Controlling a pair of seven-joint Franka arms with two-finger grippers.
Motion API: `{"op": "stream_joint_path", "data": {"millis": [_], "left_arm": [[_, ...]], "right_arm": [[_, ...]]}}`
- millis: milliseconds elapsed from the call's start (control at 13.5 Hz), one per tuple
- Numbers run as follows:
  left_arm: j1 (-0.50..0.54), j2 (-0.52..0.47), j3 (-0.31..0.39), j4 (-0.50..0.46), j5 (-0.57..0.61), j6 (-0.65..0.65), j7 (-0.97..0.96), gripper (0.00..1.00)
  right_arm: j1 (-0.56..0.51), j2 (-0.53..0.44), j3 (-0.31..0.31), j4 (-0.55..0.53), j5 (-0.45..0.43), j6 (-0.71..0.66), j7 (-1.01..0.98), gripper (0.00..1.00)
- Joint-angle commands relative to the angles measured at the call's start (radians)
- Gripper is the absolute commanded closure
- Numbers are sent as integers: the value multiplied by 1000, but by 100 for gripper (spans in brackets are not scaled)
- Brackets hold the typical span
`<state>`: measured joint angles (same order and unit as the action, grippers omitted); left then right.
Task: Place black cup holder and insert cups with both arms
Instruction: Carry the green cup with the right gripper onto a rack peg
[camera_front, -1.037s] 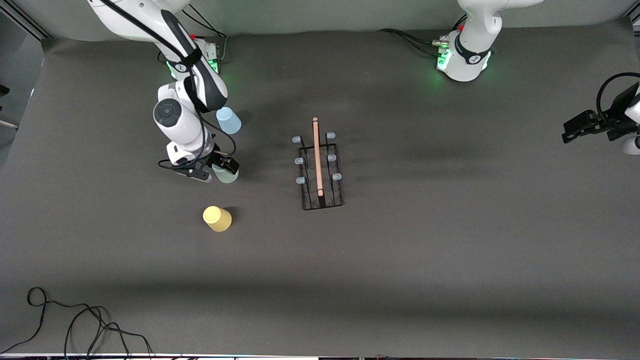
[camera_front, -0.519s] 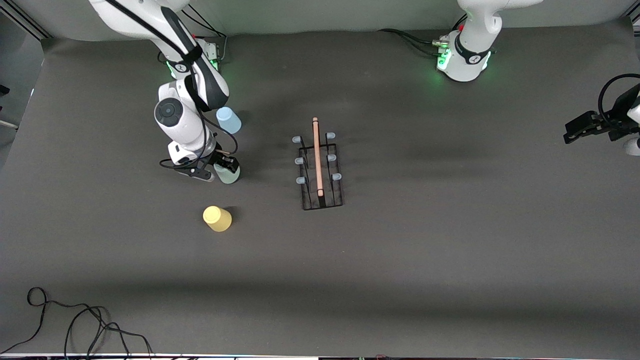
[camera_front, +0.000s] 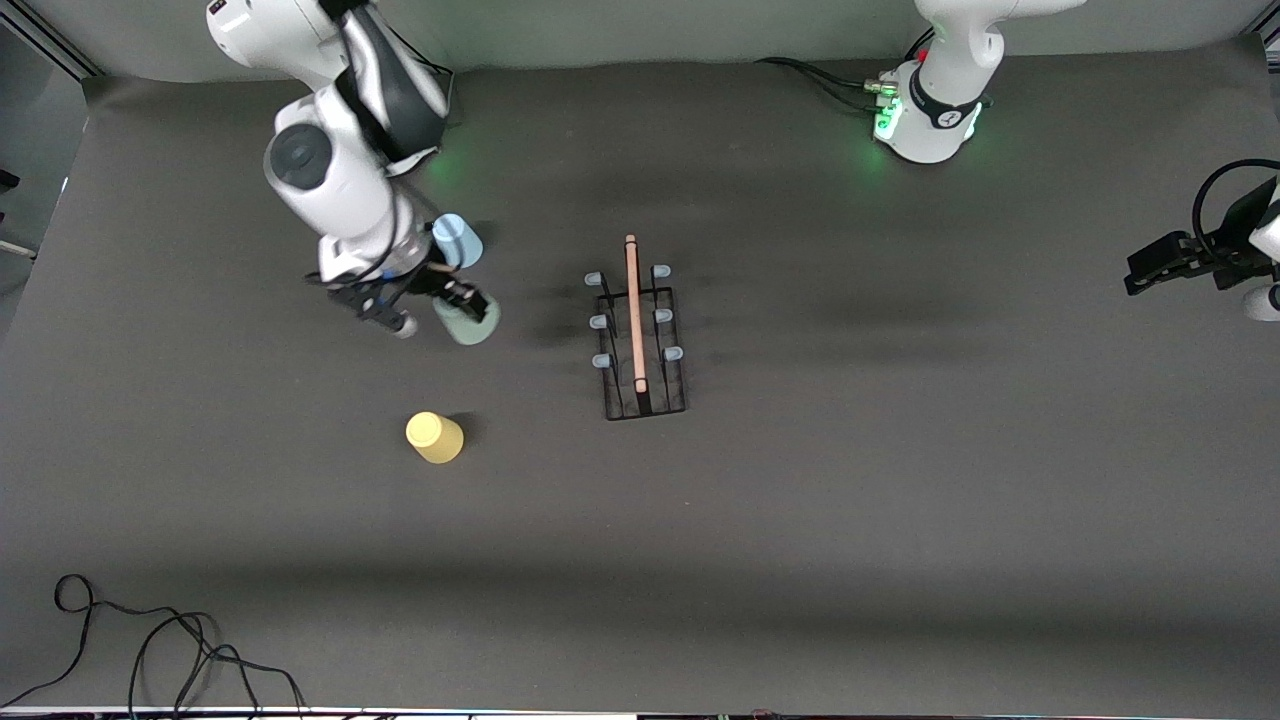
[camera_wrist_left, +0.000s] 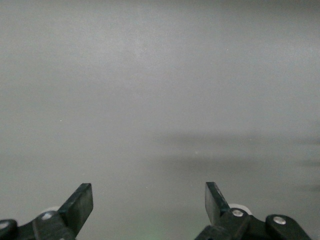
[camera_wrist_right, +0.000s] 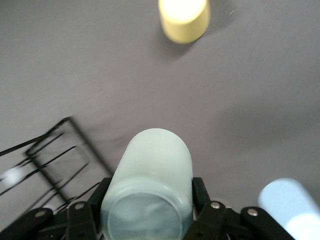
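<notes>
We have the right gripper (camera_front: 466, 309) clenched on the pale grey-green cup (camera_front: 467, 321), lifted clear of the table (camera_front: 900, 500) over the stretch between the light blue cup (camera_front: 457, 240) and the black cup holder (camera_front: 640, 340); in the right wrist view the fingers press its wall on both sides near the base, and the cup (camera_wrist_right: 150, 190) lies tilted rather than upright. Taking the holder as the centre of the front view, the held cup hangs at about nine o'clock, the blue cup at ten o'clock, and the yellow cup (camera_front: 434, 437) at eight o'clock, nearer the camera; both rest mouth-down on the mat. None of the three sits on a prong yet.

We judge the cups light, thin-walled plastic, smooth and a little slippery, likely to flex under a hard squeeze; a grip across the wall near the base seems right. They are plain tapered tumblers; the holder is stiff black wire on a rectangular base, with six prongs tipped in pale blue-grey and a light wooden rod (camera_front: 633, 310) along the top; the table cover is matte dark grey.

The left gripper (camera_wrist_left: 149, 200) waits at three o'clock, off the left arm's end of the table; its fingers stand spread apart, holding nothing.
</notes>
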<state>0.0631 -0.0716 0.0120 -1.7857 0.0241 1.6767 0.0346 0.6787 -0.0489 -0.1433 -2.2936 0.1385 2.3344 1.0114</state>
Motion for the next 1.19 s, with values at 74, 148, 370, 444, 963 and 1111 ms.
{"op": "stream_joint_path", "data": {"millis": [74, 148, 370, 444, 963, 1111], "left_arm": [[-3, -10, -7, -5, 0, -14, 13, 0], [-3, -8, -7, 0, 0, -11, 13, 0], [-5, -11, -10, 0, 0, -26, 8, 0], [-5, -16, -13, 0, 0, -28, -4, 0], [-8, -23, -15, 5, 0, -66, -4, 0], [-16, -22, -15, 6, 2, -78, -4, 0]], "right_arm": [[154, 40, -7, 65, 10, -12, 206, 100], [172, 41, -9, 65, 9, -10, 226, 100], [235, 64, -9, 71, -2, -3, 302, 100], [249, 81, -9, 86, -2, -3, 315, 100], [278, 218, -9, 169, -7, 32, 374, 100], [277, 239, -9, 174, -7, 43, 372, 15]]}}
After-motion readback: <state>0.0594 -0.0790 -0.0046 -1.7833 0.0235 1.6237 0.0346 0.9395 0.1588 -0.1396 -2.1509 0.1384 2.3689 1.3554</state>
